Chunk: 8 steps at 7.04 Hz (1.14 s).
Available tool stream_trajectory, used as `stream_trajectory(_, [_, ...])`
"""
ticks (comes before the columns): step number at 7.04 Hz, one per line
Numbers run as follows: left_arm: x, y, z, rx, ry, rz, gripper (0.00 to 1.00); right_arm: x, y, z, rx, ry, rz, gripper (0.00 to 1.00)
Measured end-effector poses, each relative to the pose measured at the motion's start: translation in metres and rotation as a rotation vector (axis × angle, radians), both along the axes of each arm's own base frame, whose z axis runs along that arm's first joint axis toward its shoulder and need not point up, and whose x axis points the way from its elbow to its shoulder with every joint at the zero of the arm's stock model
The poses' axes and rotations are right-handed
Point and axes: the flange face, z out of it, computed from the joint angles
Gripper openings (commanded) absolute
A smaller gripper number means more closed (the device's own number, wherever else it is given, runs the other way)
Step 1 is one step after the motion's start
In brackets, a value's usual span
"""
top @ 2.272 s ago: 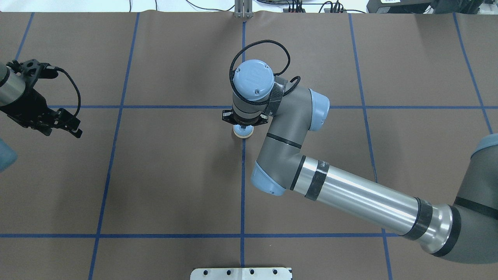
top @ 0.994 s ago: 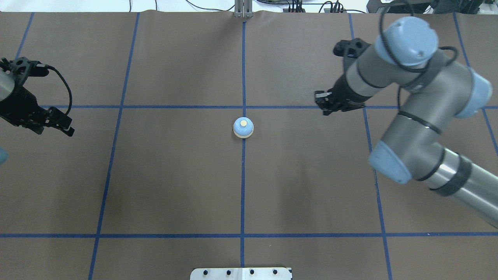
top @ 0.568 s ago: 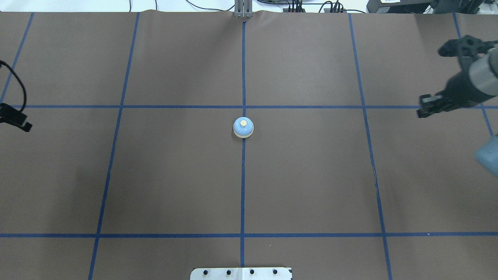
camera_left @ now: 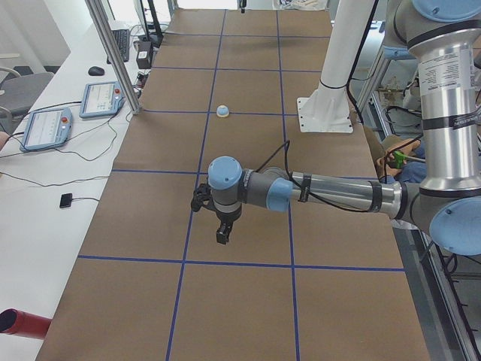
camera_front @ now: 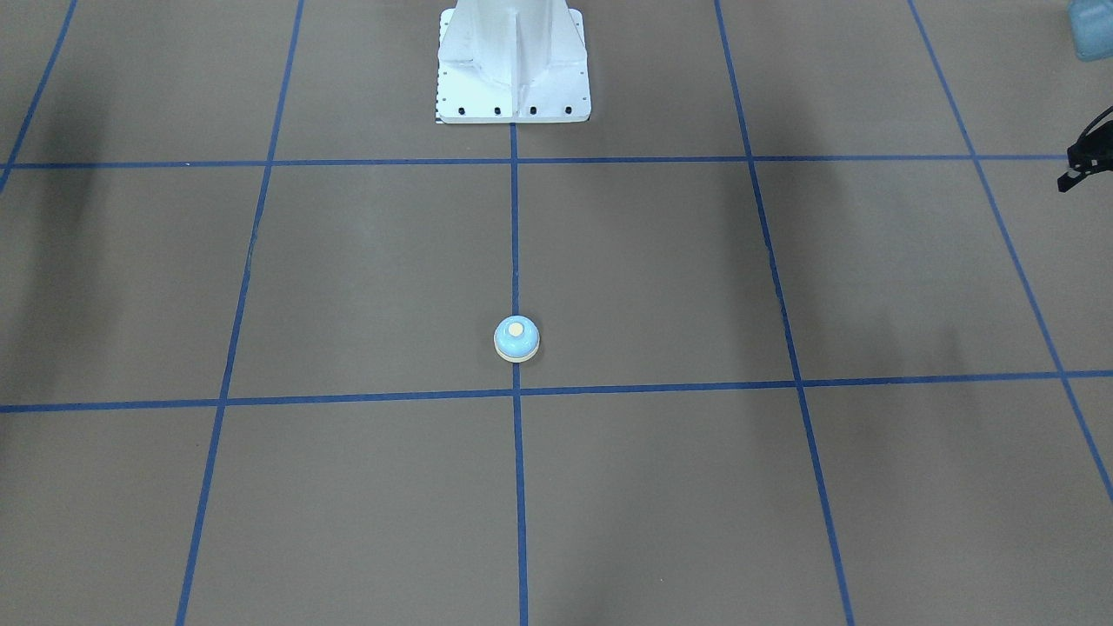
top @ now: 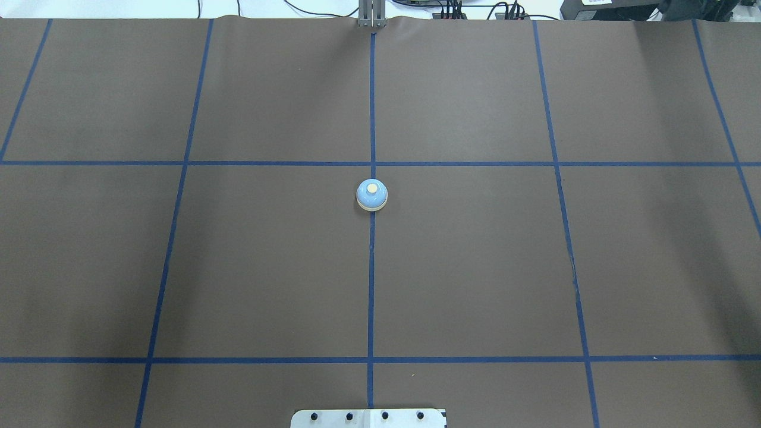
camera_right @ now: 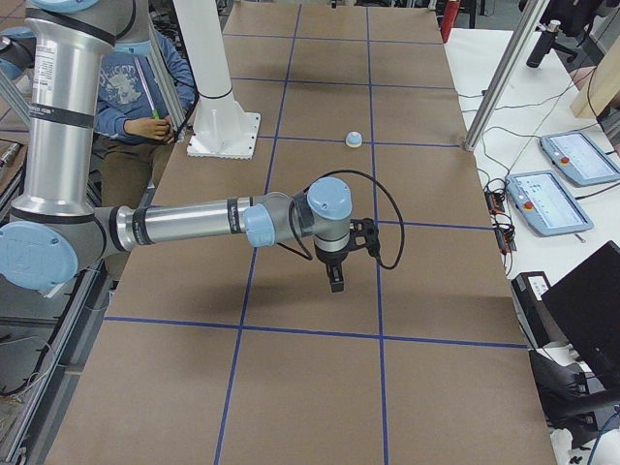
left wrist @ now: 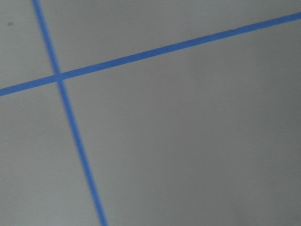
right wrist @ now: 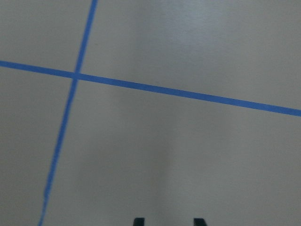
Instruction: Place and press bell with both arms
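Now seeing the bell [top: 371, 195] upright on the centre blue line [top: 372, 107], just short of a crossing on the robot side, touching no gripper. Finding left gripper [camera_left: 223, 232] well apart from it toward one table end, hanging fingers-down over the brown cover [top: 475, 267]; not managing to tell fingers apart or together. Finding right gripper [camera_right: 336, 281] toward the opposite end, hanging likewise, showing in wrist view two fingertips [right wrist: 138, 221] w/ a clear gap btw them, holding nothing. Judging placing & pressing as done, both arms drawing back as the step in hand, prob. For doing the pressing well: bringing one gripper straight above the cream button [top: 371, 188], closing fingers first for getting one firm tip, going down vertical & slow, pushing only the button, not the dome side, the bell prob. sliding easily on the cover; keeping the other gripper clear, then repeating w/ it, avoiding any collision over the centre
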Motion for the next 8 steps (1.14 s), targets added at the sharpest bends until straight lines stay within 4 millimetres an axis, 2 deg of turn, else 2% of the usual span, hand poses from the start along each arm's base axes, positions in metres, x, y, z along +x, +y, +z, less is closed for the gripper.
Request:
stream_trajectory(1, [-0.018, 0.013, 0.013, -0.004, -0.001, -0.013, 0.99, 0.017, 0.010, 0.015, -0.013, 0.000, 0.015, 1.00])
stream_trajectory(3, [-0.032, 0.022, 0.033, -0.098, -0.003, -0.091, 0.99, 0.027, 0.015, 0.029, -0.038, 0.016, 0.026, 1.00])
stream_trajectory(5, [-0.040, 0.023, 0.035, -0.187, -0.002, -0.198, 1.00, 0.026, 0.007, 0.028, -0.081, 0.037, 0.023, 1.00])
stream_trajectory(8, [-0.043, 0.022, 0.020, -0.171, 0.009, -0.220, 1.00, 0.024, 0.005, 0.021, -0.122, 0.041, 0.019, 1.00])
